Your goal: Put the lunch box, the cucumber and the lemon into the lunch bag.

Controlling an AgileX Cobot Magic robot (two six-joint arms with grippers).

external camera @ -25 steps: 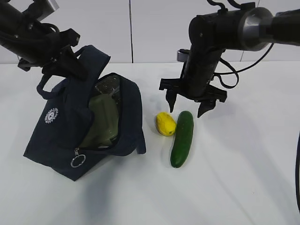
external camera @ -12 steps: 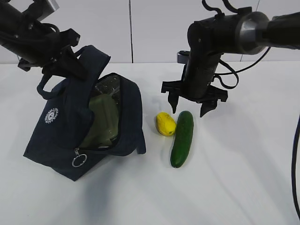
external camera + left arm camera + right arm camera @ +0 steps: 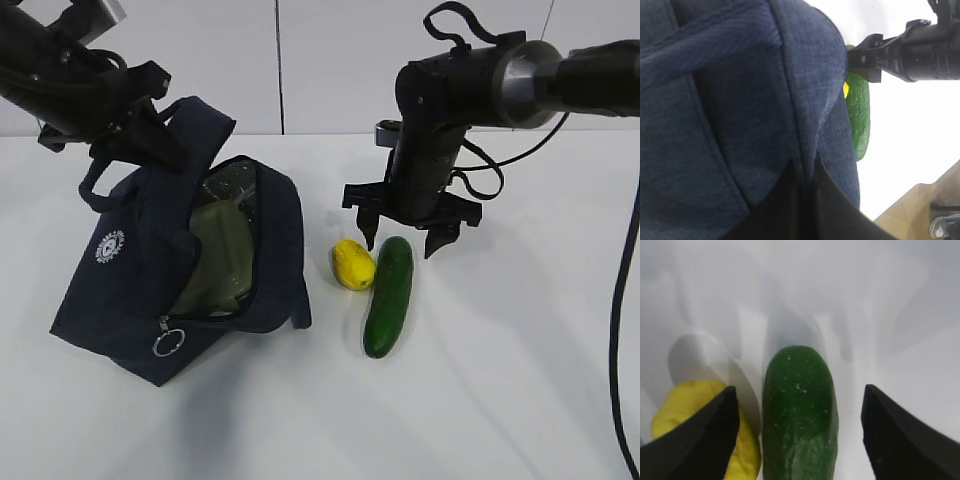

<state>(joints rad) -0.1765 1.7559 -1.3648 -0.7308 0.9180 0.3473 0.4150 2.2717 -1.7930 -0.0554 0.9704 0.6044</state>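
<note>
At the far left of the exterior view, the left gripper (image 3: 150, 135) is clamped tight on a loop handle of the lunch bag (image 3: 130, 290), pulling the top flap up so the mouth gapes toward the middle of the table (image 3: 500, 400). The bag is dark navy fabric, tilted back, with a small round white logo (image 3: 110, 246) on its side; the ring of lettering in it is too small to read. A metal ring pull (image 3: 164, 343) hangs at the low end of the zipper. Inside the opening sits the lunch box (image 3: 220, 255), sage-green lid facing out, a clear edge showing above it. The left wrist view is filled with navy cloth, with slivers of green and yellow beyond. Just right of the bag, apart from it, lies the lemon (image 3: 353, 264), touching or nearly touching the cucumber (image 3: 389, 295) beside it. The right gripper (image 3: 402, 243) hangs over the cucumber's far end, jaws spread wide and holding nothing; in the right wrist view one finger (image 3: 695, 440) overlaps the lemon and the other stands over bare table.
</note>
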